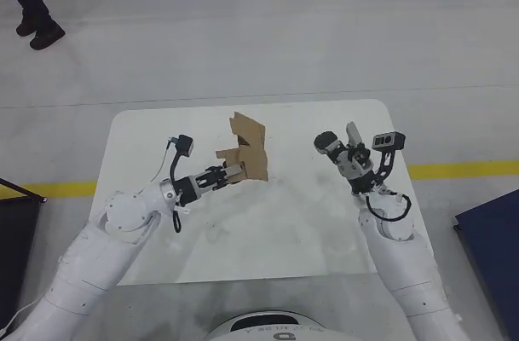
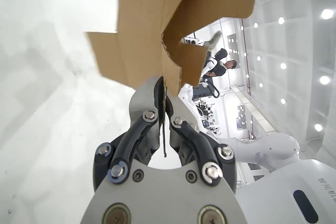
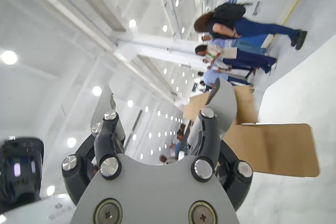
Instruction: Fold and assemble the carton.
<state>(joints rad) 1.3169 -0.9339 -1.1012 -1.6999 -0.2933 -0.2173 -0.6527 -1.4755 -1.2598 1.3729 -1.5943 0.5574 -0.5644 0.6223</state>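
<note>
1. The carton [image 1: 246,149] is plain brown corrugated board, only partly folded. Its panels are bent along the creases and stand at angles to each other, and its flaps with rounded corners splay outward. In the left wrist view [image 2: 157,12] one short flap curls inward beside a torn-looking perforated edge. Seen from the top, it is over the white bench [image 1: 285,239], at about 11 o'clock from the bench's middle. I cannot tell whether it touches the bench.
2. The left tool [image 1: 233,173] is at the carton's 7 o'clock. Its fingers are pressed together, pinching a thin edge of the board. In the left wrist view [image 2: 164,93] the sheet runs straight between the two pads, and the rest of the carton fans out beyond them.
3. The right tool [image 1: 340,138] is at 3 o'clock from the carton and well apart from it. Its fingers are spread wide with nothing between them. In its own wrist view [image 3: 162,93] a carton flap [image 3: 273,149] shows beyond one finger.
</note>
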